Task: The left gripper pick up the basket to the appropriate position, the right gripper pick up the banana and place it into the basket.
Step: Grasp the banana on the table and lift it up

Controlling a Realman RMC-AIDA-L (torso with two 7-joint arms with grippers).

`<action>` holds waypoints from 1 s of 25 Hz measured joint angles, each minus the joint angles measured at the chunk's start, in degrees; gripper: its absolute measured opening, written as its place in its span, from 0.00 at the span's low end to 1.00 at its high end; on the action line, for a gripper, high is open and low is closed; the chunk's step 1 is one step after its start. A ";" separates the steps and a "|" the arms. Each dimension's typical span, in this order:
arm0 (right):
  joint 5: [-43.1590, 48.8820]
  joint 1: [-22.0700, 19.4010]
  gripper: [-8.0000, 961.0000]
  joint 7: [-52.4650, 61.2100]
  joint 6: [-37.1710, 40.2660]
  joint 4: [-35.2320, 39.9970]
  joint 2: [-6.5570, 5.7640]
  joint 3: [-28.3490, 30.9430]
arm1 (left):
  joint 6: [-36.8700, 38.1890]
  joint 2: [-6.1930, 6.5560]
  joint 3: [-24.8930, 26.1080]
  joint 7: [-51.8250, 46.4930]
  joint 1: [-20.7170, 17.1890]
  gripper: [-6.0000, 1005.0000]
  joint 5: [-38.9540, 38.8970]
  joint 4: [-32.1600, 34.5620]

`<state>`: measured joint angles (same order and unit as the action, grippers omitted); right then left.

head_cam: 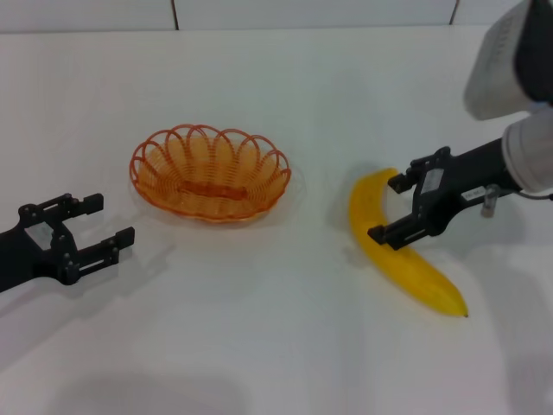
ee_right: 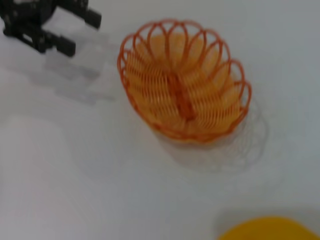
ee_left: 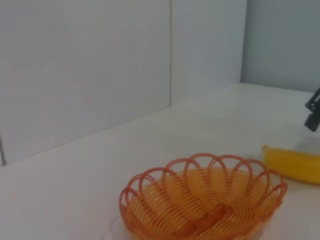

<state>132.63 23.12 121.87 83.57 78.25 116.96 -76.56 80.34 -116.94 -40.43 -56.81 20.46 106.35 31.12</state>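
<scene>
The orange wire basket (head_cam: pixel 210 173) stands on the white table left of centre, empty. My left gripper (head_cam: pixel 108 222) is open and low at the left, a short way from the basket's left rim and not touching it. The yellow banana (head_cam: pixel 423 277) lies flat at the right. My right gripper (head_cam: pixel 389 207) is open over the banana's upper half, one finger near its far end and one across its middle. The left wrist view shows the basket (ee_left: pixel 205 205) and one end of the banana (ee_left: pixel 295 165). The right wrist view shows the basket (ee_right: pixel 185 95), the left gripper (ee_right: pixel 82 32) and the banana's edge (ee_right: pixel 270 230).
The white table (head_cam: pixel 259 346) stretches wide in front of the basket and the banana. A pale panelled wall (head_cam: pixel 86 13) runs along its far edge. My right arm's grey-white wrist (head_cam: pixel 518 60) hangs above the table's right side.
</scene>
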 joint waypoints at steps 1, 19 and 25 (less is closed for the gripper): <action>0.93 -0.21 0.92 1.96 0.20 1.09 -0.02 -1.30 | -0.21 0.00 0.00 0.03 -0.03 0.71 0.00 -0.08; 4.11 3.31 0.92 6.05 -1.07 -7.94 -0.35 -4.54 | -1.24 0.10 0.00 0.35 0.44 0.71 0.17 -0.91; 4.83 6.41 0.92 5.61 -3.26 -13.64 -0.43 -5.11 | -1.24 0.06 0.00 0.37 0.66 0.71 0.17 -0.88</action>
<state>137.46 29.54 127.48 80.31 64.62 116.53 -81.67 79.10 -116.88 -40.43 -56.44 21.12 106.52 30.24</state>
